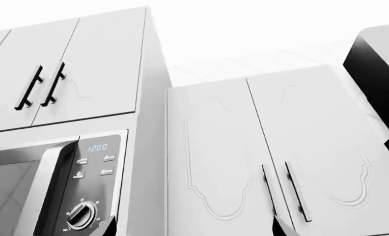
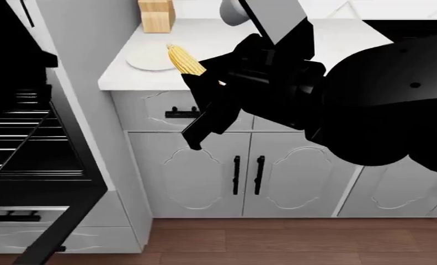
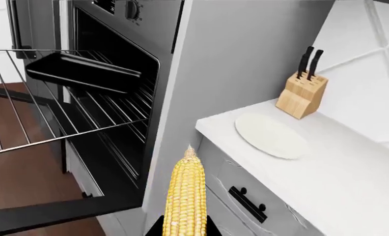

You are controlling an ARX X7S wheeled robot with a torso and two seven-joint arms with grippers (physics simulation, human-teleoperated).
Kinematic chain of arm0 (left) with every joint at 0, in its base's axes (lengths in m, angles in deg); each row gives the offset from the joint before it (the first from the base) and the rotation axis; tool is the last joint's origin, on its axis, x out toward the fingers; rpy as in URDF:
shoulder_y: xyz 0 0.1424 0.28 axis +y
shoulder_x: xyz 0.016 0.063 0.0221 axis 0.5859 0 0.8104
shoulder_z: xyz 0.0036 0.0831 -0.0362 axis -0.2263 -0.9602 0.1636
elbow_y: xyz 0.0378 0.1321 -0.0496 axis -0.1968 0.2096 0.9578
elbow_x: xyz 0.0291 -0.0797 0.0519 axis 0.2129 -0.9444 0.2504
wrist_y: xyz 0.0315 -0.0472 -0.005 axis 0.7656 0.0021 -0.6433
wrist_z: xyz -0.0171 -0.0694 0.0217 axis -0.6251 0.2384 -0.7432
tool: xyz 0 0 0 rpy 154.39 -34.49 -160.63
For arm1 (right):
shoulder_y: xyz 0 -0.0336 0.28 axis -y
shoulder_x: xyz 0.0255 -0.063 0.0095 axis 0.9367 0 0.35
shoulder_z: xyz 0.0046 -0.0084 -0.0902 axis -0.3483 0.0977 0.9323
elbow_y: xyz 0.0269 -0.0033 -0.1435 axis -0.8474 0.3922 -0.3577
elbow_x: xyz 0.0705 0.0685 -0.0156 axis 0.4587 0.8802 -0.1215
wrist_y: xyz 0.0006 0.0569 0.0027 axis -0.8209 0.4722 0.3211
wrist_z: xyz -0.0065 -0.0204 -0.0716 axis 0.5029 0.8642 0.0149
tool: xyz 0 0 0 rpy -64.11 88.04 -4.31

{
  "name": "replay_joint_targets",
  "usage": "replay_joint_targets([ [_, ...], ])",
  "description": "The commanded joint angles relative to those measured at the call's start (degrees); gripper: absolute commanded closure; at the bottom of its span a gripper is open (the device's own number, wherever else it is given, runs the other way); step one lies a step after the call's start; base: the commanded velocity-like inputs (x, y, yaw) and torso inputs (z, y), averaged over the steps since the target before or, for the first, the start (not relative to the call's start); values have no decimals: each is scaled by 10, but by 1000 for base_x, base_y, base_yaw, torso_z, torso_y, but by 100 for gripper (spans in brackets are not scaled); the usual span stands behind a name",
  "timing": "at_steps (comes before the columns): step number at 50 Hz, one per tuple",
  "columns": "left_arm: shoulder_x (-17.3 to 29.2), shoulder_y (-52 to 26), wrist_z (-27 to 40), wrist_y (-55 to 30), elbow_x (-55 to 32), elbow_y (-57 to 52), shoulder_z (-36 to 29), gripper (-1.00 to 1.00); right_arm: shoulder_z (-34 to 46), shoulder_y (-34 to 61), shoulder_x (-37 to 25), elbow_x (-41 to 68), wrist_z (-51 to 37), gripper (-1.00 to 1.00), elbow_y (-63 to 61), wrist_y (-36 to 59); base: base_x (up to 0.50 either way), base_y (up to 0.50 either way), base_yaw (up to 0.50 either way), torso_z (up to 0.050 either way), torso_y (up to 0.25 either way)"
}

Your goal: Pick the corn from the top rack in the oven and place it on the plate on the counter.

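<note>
While the right fingers (image 2: 203, 77) clench the corn (image 2: 185, 59) near the plate (image 2: 150, 57), the left fingers stay apart and empty.

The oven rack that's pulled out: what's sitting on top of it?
A black baking tray sits on the pulled-out top rack. Nothing else shows there; the corn is in the right gripper, away from the rack.

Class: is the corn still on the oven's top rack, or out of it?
Out. The right end effector holds the corn in the air before the counter; the top rack carries only a black tray.
</note>
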State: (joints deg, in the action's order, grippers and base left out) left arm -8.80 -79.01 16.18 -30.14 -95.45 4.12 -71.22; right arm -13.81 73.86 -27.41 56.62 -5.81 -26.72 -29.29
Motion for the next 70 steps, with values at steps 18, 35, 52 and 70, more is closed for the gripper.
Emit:
replay_joint_targets([
  [18, -2, 14, 0, 0, 6, 0, 7, -100, -14, -4, -1, -22, 2, 100, 2, -21, 10, -187, 0, 0, 0],
  [35, -2, 16, 0, -1, 4, 0, 13, -100, -7, -4, 0, -10, -10, 100, 8, -12, 407, -193, 0, 0, 1],
  [52, -4, 17, 0, -1, 4, 0, 14, -100, -2, -4, 1, -19, -6, 100, 7, -11, 494, -239, 0, 0, 1],
  [70, -10, 32, 0, -8, 4, 0, 29, -100, -5, -6, -3, -45, 7, 100, -5, -22, 480, -293, 0, 0, 2],
])
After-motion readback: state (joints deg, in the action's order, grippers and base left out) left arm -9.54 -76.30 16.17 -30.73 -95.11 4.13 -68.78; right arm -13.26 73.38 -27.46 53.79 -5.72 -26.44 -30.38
